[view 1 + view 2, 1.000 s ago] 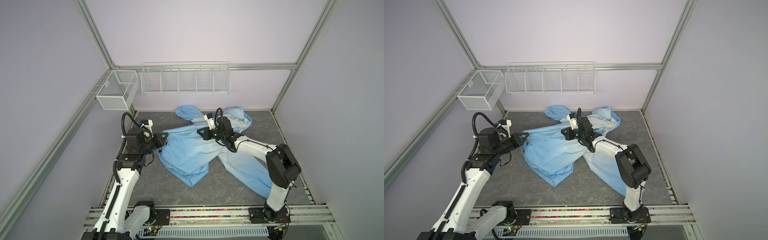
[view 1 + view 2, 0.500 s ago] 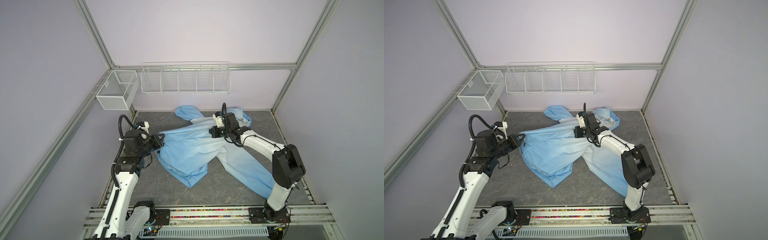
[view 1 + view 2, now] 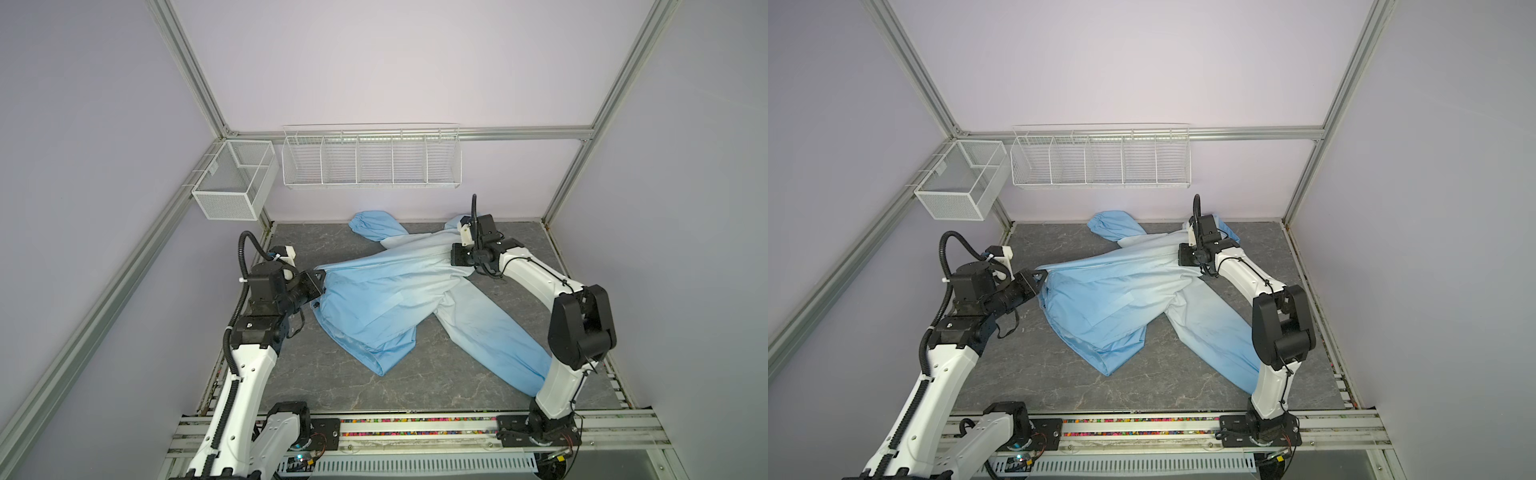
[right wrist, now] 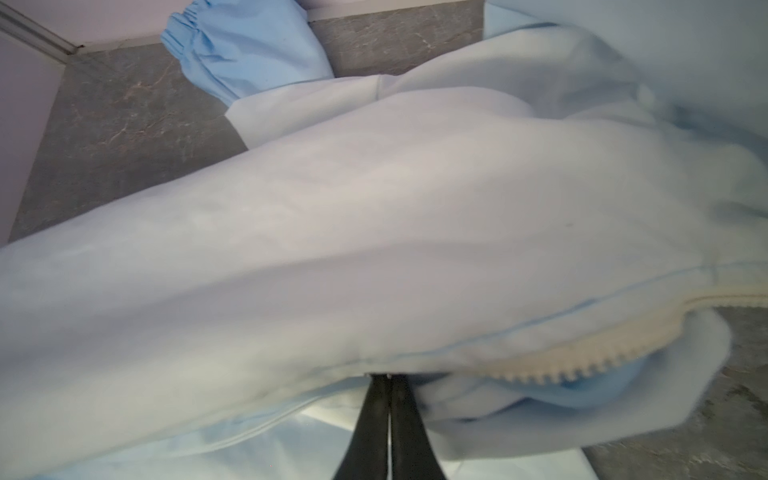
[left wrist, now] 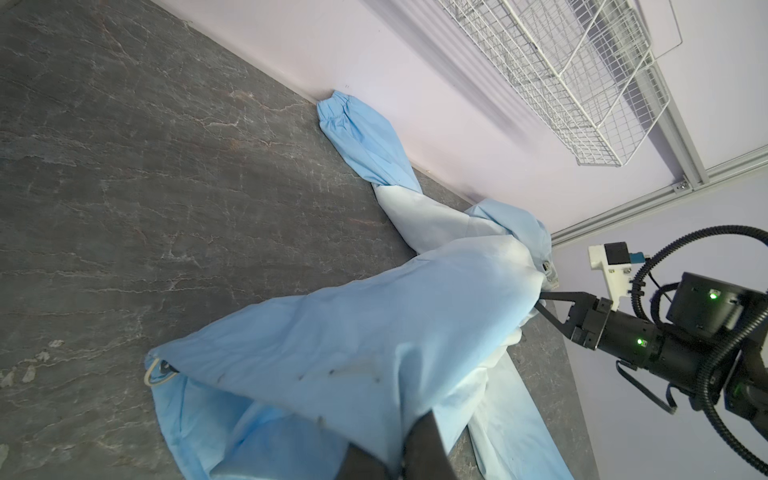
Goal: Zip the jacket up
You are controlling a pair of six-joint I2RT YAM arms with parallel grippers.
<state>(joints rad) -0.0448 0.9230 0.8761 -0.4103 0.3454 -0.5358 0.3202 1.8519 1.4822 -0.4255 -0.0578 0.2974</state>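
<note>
2 grippers hold the jacket [image 3: 386,299] at opposite ends, and the cloth lies slack between them across the grey table [image 3: 415,395]. The left gripper [image 3: 319,277] is clenched on a corner of the darker blue hem at the left side of the table; in the left wrist view its dark fingers [image 5: 424,440] bite into a fold of that cloth. The right gripper [image 5: 540,301] is pinched onto the whitish upper end of the garment, toward the back wall. In the right wrist view its 2 fingers [image 4: 376,399] press flat together, their tips tucked under the front edge, and a row of cream zipper teeth [image 4: 582,357] lies bare just beside them.

In both top views the body spreads over the middle of the table. 1 sleeve stretches toward the near right, passing beside the right arm's base. The other sleeve points to the back wall, its gathered cuff [image 3: 360,219] touching the wall's foot. Part of the blue hood shows behind the right wrist.

A wire rack [image 3: 370,162] and a mesh bin [image 3: 232,183] hang on the walls above.
</note>
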